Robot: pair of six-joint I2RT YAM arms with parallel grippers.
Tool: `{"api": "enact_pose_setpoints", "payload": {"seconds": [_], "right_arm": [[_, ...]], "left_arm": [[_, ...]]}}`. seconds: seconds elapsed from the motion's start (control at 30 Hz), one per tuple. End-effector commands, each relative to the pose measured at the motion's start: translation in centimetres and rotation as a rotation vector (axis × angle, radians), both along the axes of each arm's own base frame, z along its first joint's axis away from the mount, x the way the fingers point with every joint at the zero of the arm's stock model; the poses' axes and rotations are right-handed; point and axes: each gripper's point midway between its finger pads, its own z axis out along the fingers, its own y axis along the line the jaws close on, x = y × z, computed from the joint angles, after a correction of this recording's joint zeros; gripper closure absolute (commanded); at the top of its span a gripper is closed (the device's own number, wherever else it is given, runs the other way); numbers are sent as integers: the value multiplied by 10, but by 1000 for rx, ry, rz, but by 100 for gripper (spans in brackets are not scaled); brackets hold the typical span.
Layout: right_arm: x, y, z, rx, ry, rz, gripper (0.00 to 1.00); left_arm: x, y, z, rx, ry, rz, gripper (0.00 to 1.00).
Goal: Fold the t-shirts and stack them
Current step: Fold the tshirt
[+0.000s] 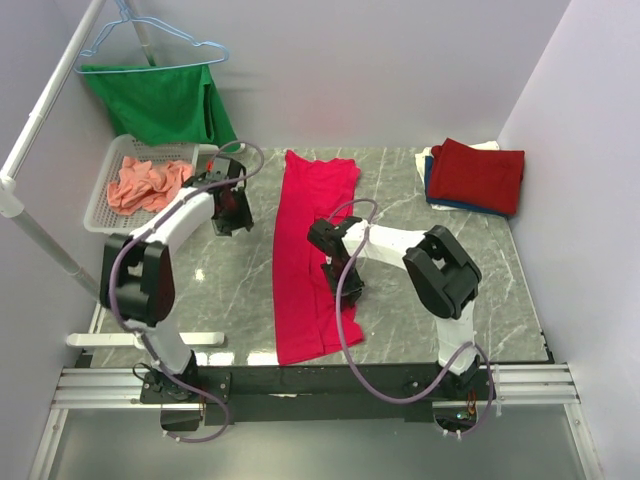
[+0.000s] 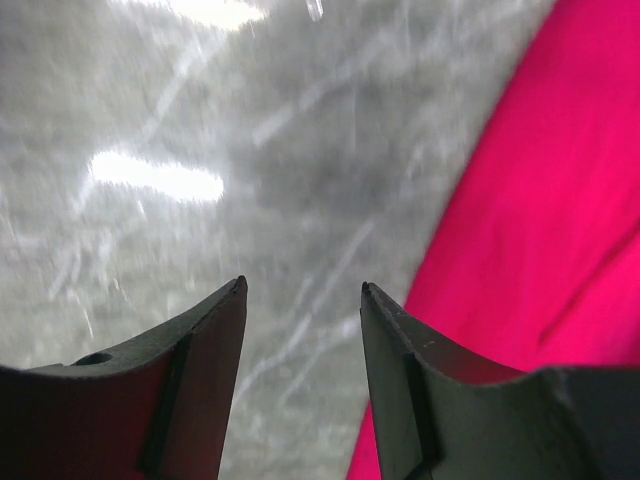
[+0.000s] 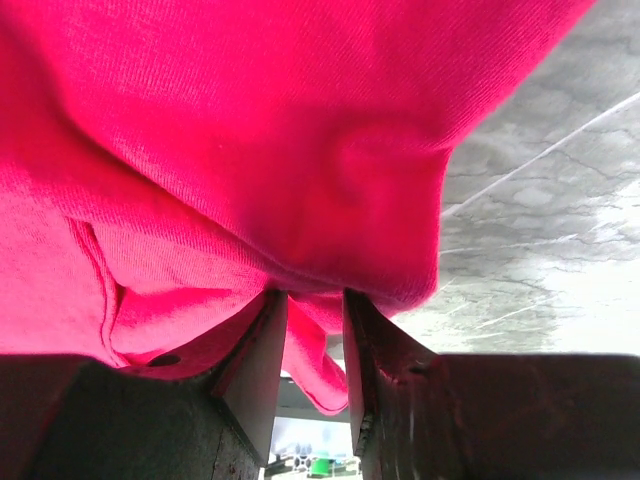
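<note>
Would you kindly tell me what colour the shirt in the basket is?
The shirt in the basket is salmon-orange, clearest in the top view.

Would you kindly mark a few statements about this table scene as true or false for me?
1. The orange shirt lies in the white basket. True.
2. The right jaws pinch the pink shirt. True.
3. The left jaws also hold it. False: they stand open over the table.
4. A yellow shirt tops the back-right pile. False: the dark red shirt does.
</note>
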Motion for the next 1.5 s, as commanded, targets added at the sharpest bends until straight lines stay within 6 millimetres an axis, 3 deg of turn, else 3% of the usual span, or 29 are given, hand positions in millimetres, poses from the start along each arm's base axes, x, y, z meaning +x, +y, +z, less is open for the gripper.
{"api": "enact_pose_setpoints", "payload": {"seconds": [0.0, 0.17, 0.33, 0.43, 0.57, 0.67, 0.77, 1.0, 1.07, 1.33, 1.47], "right_arm": [[8, 5, -3, 34, -114, 28, 64], [-30, 22, 13, 100, -95, 59, 64], [-56, 35, 20, 133, -73, 78, 64], [-54, 35, 31, 116, -121, 41, 64], [-39, 32, 69, 165, -263, -40, 60], [-40, 29, 91, 219, -302, -93, 57], [-46, 20, 93, 226, -312, -129, 55], [-79, 0, 52, 271, -231, -148, 52], [-81, 4, 53, 331, -237, -154, 50], [-95, 10, 42, 455, -214, -158, 45], [-102, 13, 34, 475, -175, -144, 44]], "left_arm": [[-29, -17, 24, -81, -39, -31, 45], [-67, -30, 30, -145, -40, -50, 44], [-97, -39, 31, -170, -25, -57, 44], [-121, -46, 26, -168, -4, -62, 44], [-163, -51, 9, -176, 34, -53, 44], [-191, -59, 0, -234, 64, -47, 44], [-217, -69, -6, -289, 96, -63, 45], [-261, -69, -18, -258, 198, -43, 47], [-274, -66, -23, -233, 242, -30, 47], [-302, -67, -51, -219, 333, 0, 52], [-307, -65, -59, -185, 359, 19, 53]]}}
